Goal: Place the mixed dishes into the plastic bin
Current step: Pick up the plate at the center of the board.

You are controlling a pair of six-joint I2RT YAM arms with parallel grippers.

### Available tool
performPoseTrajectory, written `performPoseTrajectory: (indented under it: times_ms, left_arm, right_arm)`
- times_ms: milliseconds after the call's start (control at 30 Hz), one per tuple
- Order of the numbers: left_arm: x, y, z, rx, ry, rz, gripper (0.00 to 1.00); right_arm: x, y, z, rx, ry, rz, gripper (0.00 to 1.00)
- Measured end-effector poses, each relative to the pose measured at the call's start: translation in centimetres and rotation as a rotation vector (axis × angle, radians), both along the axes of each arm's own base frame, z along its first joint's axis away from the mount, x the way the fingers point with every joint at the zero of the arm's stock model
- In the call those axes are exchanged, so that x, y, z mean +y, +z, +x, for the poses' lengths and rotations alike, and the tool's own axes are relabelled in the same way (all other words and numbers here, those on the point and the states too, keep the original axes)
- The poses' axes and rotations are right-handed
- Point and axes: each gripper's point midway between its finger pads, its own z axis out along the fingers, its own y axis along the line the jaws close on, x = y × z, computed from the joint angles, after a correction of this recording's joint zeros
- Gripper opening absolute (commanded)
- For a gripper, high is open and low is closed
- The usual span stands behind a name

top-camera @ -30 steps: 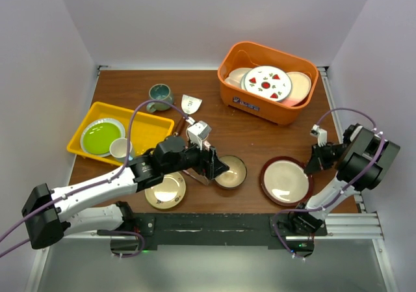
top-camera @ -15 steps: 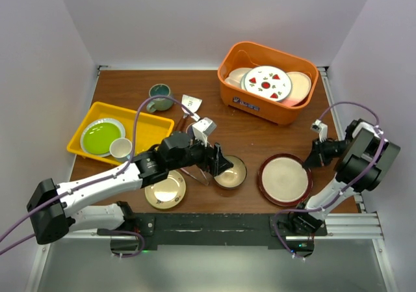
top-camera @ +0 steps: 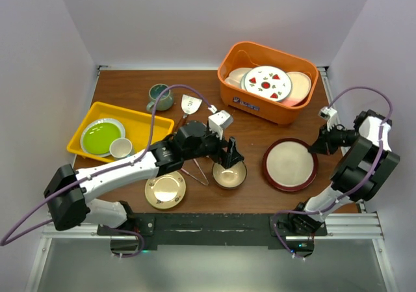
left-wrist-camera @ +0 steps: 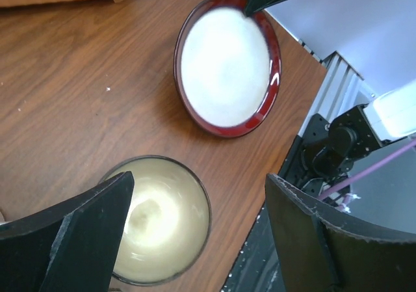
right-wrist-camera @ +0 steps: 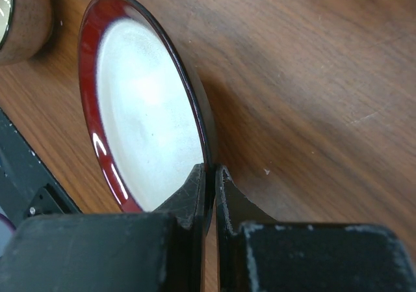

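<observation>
Right wrist: plate (right-wrist-camera: 146, 116) rim between jaws

The orange bin (top-camera: 279, 113) stands far right, with a strawberry-print plate (top-camera: 266, 82) lying on cream plates (top-camera: 300, 84) inside it. A red-rimmed white plate (top-camera: 290, 165) is held up by the right hand near right. A bronze bowl (top-camera: 230, 174) sits upright near centre, and a gold plate (top-camera: 165, 189) lies near left. A lime-green plate (top-camera: 101, 136) and a small white cup (top-camera: 120, 148) sit left, and a teal mug (top-camera: 159, 97) stands far left.

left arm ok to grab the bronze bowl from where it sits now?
Likely yes. The left hand hangs open right above the bronze bowl. Nothing lies in the bowl or between it and the hand, so a straight drop looks free.
</observation>
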Motion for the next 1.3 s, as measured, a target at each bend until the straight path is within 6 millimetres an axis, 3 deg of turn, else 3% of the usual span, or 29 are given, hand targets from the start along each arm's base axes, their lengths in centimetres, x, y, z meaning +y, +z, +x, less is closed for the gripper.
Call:
performPoseTrajectory:
  times_ms: [267,800,1100,1300]
  left_arm:
    - [-2.4,-0.6,1.8,-0.056,-0.037,0.039,0.88]
    - [-6.4,-4.2,5.6,-0.082,-0.096,0.067,0.89]
    - [-8.2,-6.5,6.6,-0.055,-0.127,0.074,0.88]
    - [-8.8,-7.8,6.9,-0.037,-0.142,0.065,0.67]
  right_arm:
    - [0.6,1.5,0.3,-0.048,-0.011,0.014,0.0]
    - [1.7,4.5,0.7,-0.11,-0.051,0.038,0.0]
    - [3.3,6.0,0.8,-0.131,-0.038,0.061,0.0]
    - [4.5,6.4,0.9,-0.124,-0.023,0.094,0.0]
